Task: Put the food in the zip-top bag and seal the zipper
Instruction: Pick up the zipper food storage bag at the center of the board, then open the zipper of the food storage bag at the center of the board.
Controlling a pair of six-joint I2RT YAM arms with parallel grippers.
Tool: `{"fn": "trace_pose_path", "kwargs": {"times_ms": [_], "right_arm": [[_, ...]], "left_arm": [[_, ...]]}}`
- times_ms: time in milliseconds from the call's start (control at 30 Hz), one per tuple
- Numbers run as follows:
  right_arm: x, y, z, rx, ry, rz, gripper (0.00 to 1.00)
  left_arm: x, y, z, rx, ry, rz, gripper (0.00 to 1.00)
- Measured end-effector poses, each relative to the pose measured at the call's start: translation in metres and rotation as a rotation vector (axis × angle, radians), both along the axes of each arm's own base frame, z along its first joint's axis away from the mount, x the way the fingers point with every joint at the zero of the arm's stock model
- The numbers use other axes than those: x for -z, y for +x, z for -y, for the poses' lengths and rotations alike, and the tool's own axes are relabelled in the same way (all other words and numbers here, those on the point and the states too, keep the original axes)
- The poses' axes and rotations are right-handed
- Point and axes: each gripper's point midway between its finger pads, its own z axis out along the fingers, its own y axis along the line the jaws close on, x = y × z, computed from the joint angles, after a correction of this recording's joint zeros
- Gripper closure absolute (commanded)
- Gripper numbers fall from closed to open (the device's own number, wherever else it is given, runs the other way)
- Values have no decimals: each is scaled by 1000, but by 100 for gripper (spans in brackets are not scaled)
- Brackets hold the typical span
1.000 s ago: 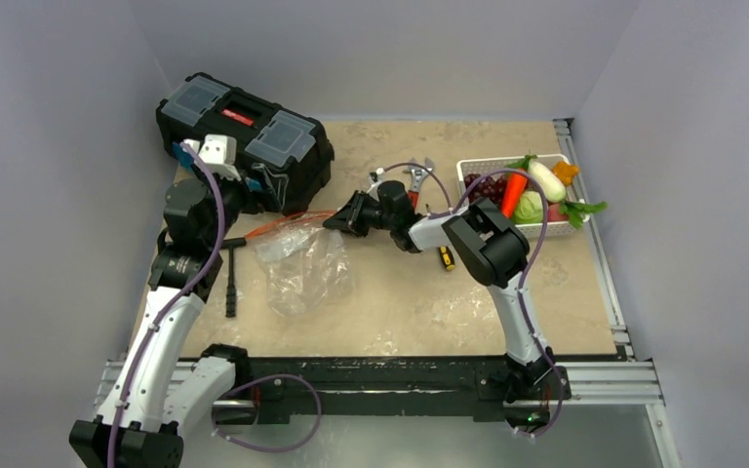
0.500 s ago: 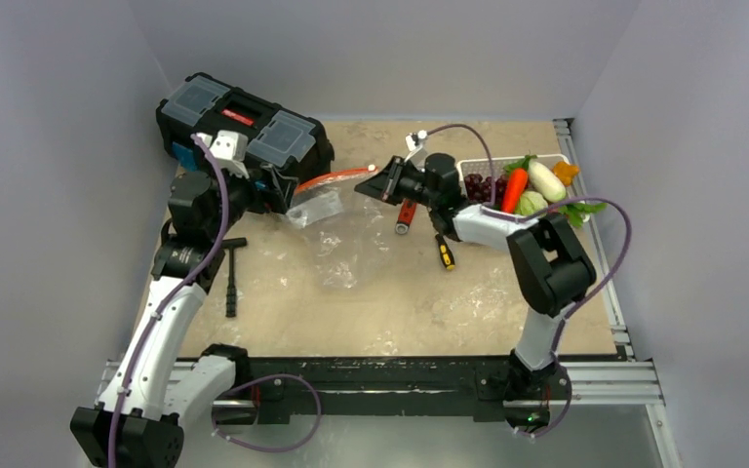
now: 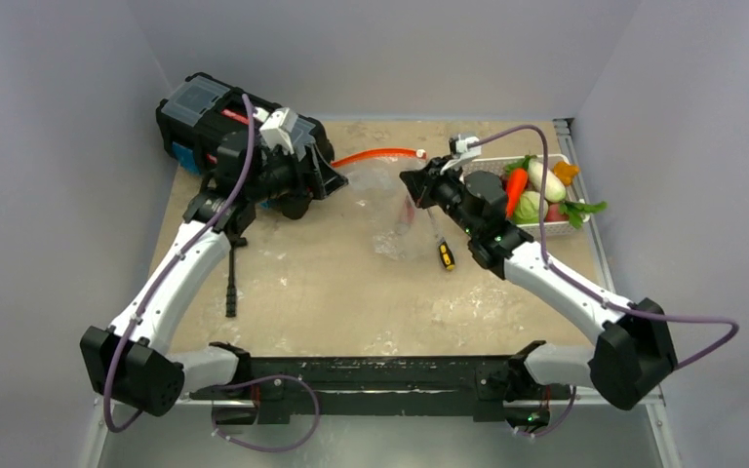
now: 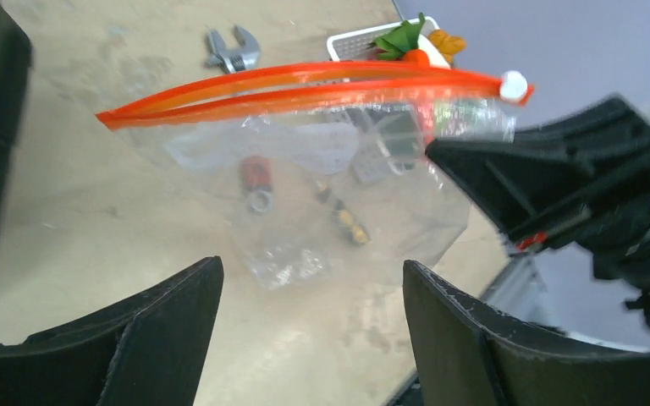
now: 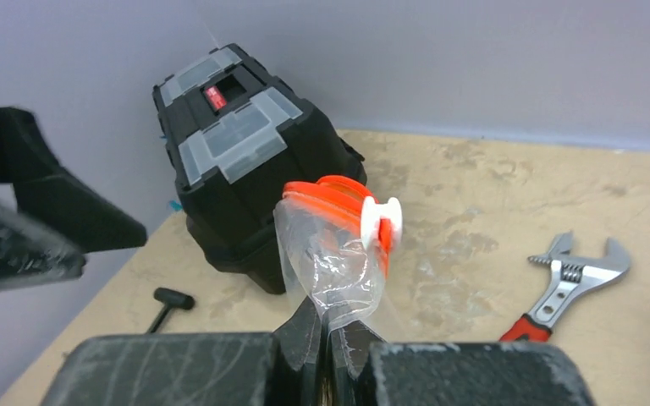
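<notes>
Bag-stretching stage, by the look of it. Pinching the zip-top bag [image 4: 338, 161] with the right hand [image 5: 326, 326], clamped fully closed on a fold of clear plastic right at its fingertips, just under the white slider [image 5: 385, 222] at that end of the zipper [image 4: 305, 85]. Holding it lifted off the bench [image 3: 351, 292], presumably to keep the mouth level and easy to reach. Left hand [image 4: 311, 266] spread wide with nothing in it, facing the zipper's far end just ahead of its fingers, not touching as far as can be told. Probably lined up to grab that end and pull the mouth apart. Hard to call the red tracks sealed or open from here. All the food [image 3: 546, 180] sitting in the white basket [image 4: 349, 44] just behind the right hand, none bagged yet. Wrench [image 5: 571, 283] and screwdriver [image 3: 444, 255] lying on the bench below the hanging bag, so worth lowering carefully to avoid snagging.
</notes>
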Motion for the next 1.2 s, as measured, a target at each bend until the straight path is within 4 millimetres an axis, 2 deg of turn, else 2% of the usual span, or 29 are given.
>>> {"fn": "trace_pose_path", "kwargs": {"times_ms": [100, 267, 367, 467, 567, 633, 700, 800, 967, 1067, 1200], "right_arm": [[-6, -20, 0, 22, -66, 84, 100], [7, -53, -4, 19, -159, 175, 100], [21, -57, 3, 54, -219, 202, 100], [29, -61, 8, 73, -262, 222, 100], [25, -65, 6, 75, -284, 258, 100], [23, -68, 3, 70, -292, 274, 100], [22, -70, 1, 66, -300, 287, 100], [20, -73, -2, 62, -308, 305, 100], [21, -78, -6, 45, -316, 322, 100], [20, -80, -7, 40, -317, 332, 100], [15, -82, -7, 38, -307, 343, 100]], "left_arm": [[-2, -1, 19, -10, -81, -148, 27], [-1, 7, 39, -27, -248, -387, 29], [10, 2, 52, -12, -358, -546, 29], [30, -8, 57, -58, -441, -732, 28], [50, -19, 53, -161, -500, -861, 27], [57, -25, 47, -239, -539, -909, 27], [56, -27, 43, -299, -584, -935, 27], [52, -21, 42, -358, -649, -966, 23], [58, -13, 38, -480, -711, -1043, 22], [52, -6, 40, -514, -733, -1051, 25], [51, 0, 45, -532, -744, -1056, 37]]}}
